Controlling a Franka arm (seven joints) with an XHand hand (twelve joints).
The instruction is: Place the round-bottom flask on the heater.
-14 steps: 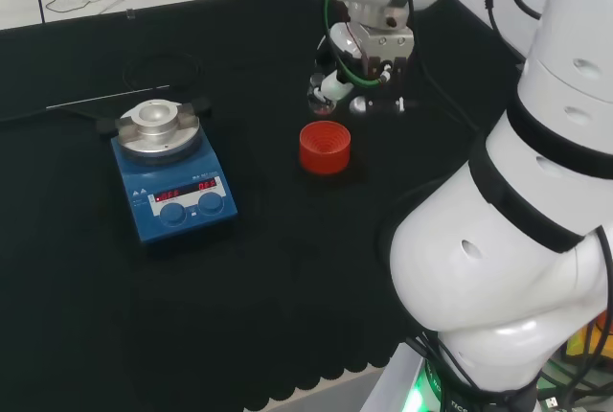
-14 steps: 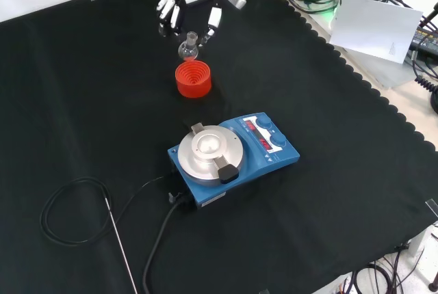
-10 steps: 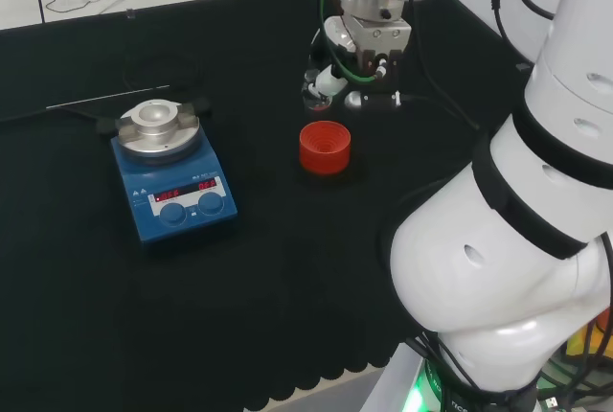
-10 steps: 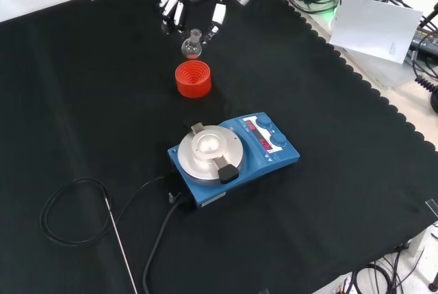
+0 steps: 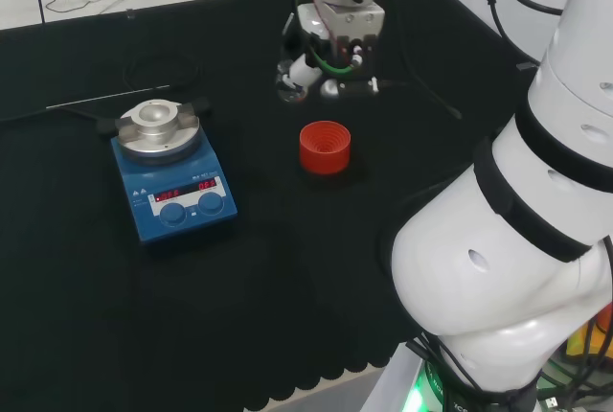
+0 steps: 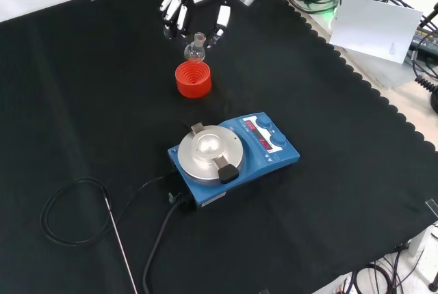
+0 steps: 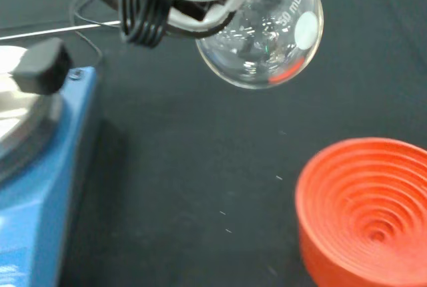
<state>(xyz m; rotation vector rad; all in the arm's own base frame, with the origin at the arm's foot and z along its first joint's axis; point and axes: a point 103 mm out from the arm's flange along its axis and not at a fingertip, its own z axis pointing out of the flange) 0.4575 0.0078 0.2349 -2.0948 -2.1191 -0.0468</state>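
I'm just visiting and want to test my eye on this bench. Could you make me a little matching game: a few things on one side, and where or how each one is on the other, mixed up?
Things:
1. round-bottom flask
2. red ribbed stand
3. heater
4. hand

States:
A. stands on the cloth with nothing in it
B. blue box with a bare silver top plate
C. hangs above the cloth, held at its neck
D. fingers curled around a glass neck

Pairs: 1-C, 2-A, 3-B, 4-D
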